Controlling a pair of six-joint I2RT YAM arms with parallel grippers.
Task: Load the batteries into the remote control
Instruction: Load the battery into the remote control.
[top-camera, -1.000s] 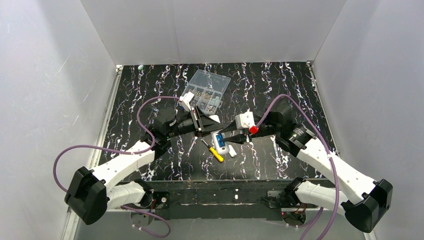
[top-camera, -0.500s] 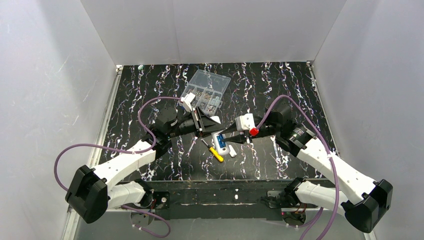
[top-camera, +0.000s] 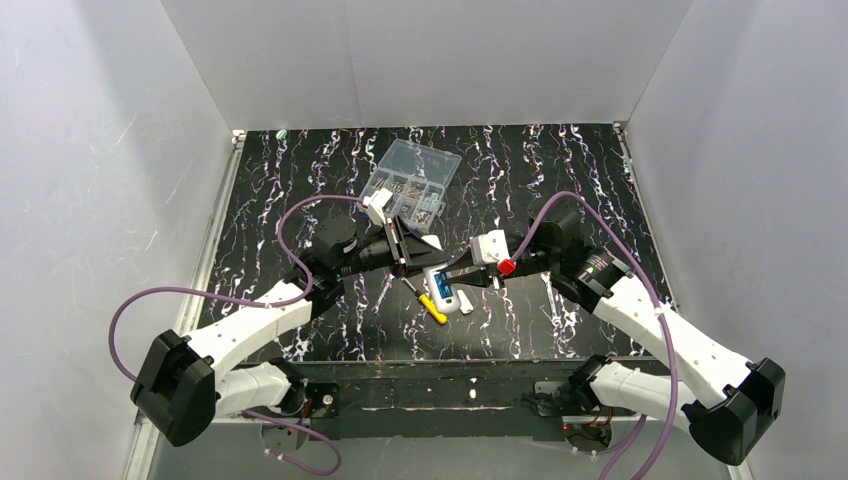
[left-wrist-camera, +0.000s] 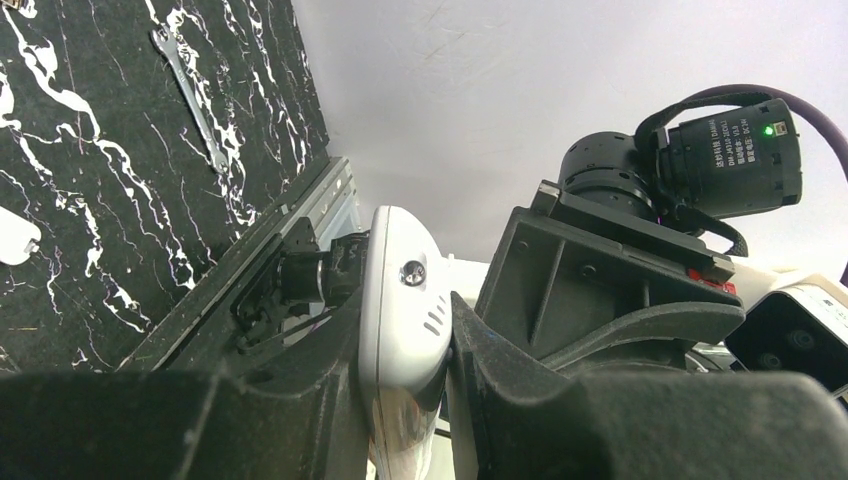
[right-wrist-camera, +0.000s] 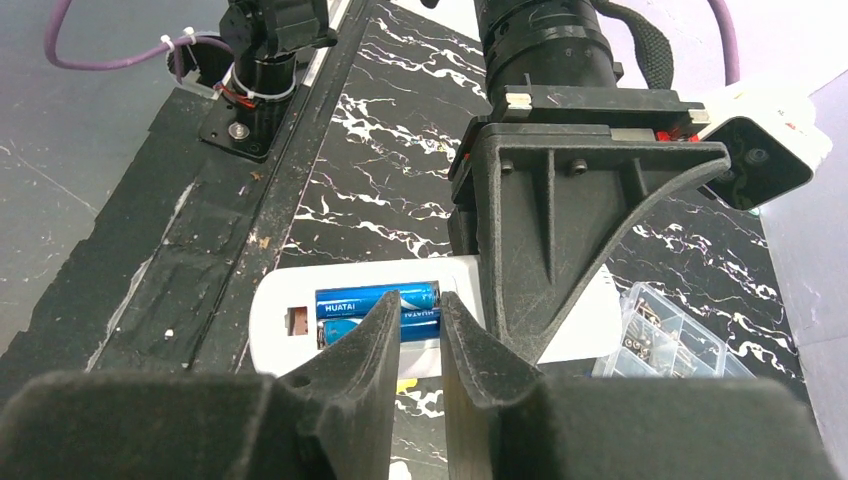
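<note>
Two small blue cylindrical batteries (right-wrist-camera: 355, 300) lie side by side in the open bay of the slim white plastic remote control (right-wrist-camera: 280, 325), right at the fingertips of the right hand (right-wrist-camera: 421, 305). Its fingers are drawn nearly together, though I cannot tell whether they pinch a cell. The left hand (left-wrist-camera: 405, 340) is clamped on the remote's other end, so loading looks nearly done, with only seating the cells left.

Your overhead view is evenly, softly lit: the walls (top-camera: 430, 60) are bright and shadows on the dark surface (top-camera: 560, 160) are faint. Up close in the wrist views, only the nearest parts of the left tool (left-wrist-camera: 405, 360) and right tool (right-wrist-camera: 420, 315) are out of focus, while the remote control (left-wrist-camera: 400, 260) reads sharp.
</note>
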